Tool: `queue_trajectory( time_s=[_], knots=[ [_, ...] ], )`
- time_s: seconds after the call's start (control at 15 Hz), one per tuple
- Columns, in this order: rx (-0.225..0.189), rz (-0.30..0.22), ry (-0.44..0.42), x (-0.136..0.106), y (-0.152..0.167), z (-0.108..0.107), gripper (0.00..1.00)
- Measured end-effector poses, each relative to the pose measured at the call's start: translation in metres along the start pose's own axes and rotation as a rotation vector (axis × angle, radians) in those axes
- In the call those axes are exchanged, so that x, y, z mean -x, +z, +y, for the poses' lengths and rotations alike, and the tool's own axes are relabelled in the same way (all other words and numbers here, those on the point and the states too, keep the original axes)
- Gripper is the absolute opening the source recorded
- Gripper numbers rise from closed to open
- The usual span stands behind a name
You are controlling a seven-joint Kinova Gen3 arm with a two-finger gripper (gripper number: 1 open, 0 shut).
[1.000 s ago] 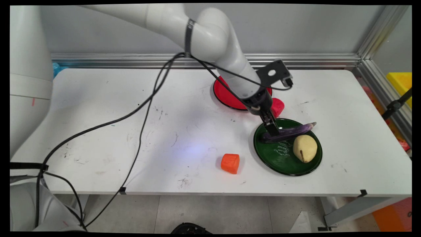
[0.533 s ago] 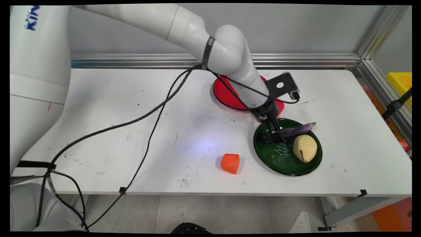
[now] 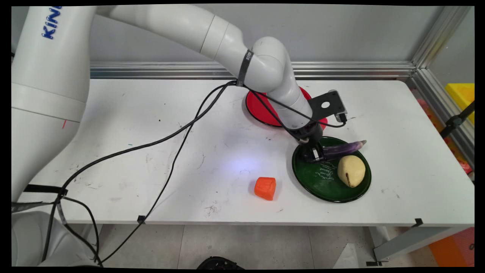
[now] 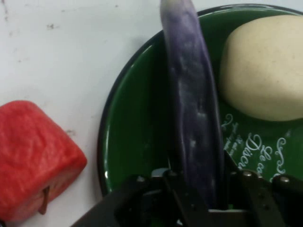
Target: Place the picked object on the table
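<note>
A long purple eggplant (image 3: 344,149) (image 4: 194,118) lies across the back of a dark green plate (image 3: 322,182) (image 4: 128,137). My gripper (image 3: 316,154) (image 4: 201,184) is down on the plate at the eggplant's left end. Its fingers press against both sides of the eggplant, so it is shut on it. A beige pear (image 3: 351,170) (image 4: 265,71) rests on the same plate, just right of the eggplant and apart from the gripper.
A red block (image 3: 323,122) (image 4: 33,156) sits on the table just behind the green plate, next to a red plate (image 3: 261,110). An orange block (image 3: 265,188) lies nearer the front edge, left of the green plate. Black cables trail over the table's left half.
The hand has come down and slightly right onto the eggplant's left end, and the fingers now hug it. The eggplant's tip has shifted slightly.
</note>
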Motion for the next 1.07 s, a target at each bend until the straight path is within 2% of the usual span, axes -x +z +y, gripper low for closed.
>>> queue_trajectory(
  time_s=[0.4, 0.73, 1.07],
  knots=[
    [0.012, 0.033, 0.038, -0.002, -0.023, 0.000, 0.00],
    [0.012, 0.065, 0.060, -0.002, -0.069, -0.002, 0.00],
    [0.012, 0.067, 0.066, 0.011, -0.110, -0.005, 0.00]
  ],
)
